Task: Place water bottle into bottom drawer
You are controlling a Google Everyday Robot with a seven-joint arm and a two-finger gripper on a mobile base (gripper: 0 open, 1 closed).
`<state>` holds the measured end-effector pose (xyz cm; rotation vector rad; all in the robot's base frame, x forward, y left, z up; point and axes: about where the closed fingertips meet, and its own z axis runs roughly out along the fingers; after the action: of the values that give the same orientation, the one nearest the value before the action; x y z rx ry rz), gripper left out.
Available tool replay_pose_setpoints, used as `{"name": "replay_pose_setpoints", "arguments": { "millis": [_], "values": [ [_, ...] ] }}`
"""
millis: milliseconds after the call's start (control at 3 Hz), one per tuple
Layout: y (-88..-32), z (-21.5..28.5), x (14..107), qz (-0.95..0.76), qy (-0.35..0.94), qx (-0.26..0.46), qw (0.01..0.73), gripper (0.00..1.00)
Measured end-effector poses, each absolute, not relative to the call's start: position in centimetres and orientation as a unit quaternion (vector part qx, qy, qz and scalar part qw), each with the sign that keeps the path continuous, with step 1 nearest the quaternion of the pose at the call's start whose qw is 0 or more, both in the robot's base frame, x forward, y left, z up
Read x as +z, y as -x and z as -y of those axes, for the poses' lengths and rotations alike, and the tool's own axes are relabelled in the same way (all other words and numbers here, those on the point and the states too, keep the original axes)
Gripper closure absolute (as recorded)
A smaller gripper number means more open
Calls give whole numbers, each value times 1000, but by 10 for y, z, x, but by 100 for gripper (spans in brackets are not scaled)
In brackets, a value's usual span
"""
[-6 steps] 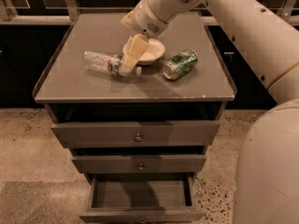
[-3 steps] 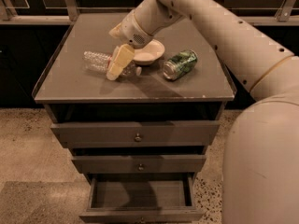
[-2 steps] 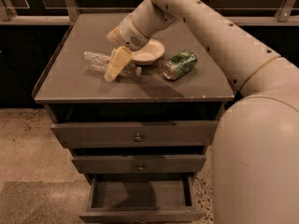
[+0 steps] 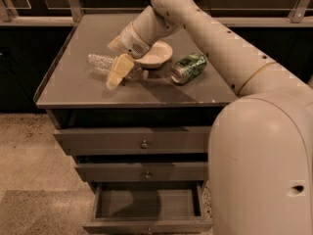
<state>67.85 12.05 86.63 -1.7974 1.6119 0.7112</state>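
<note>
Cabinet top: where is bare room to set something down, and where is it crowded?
Bare: the front strip of the cabinet top, before the water bottle and green can; the far-left corner behind the bottle; the open bottom drawer. Crowded: mid-top, where the end effector sits at the bottle beside the bowl.

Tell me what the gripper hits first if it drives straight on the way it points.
Probably the water bottle: the gripper points down-left, right at one end of it. Depth is unclear, so it might meet the cabinet top beside it instead.
</note>
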Motion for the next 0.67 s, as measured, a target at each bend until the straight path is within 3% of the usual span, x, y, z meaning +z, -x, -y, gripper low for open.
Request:
{"name": "replay_pose_setpoints", "arguments": {
  "millis": [667],
  "values": [
    [-681, -124, 851, -615, 675, 281, 296, 0]
  ]
}}
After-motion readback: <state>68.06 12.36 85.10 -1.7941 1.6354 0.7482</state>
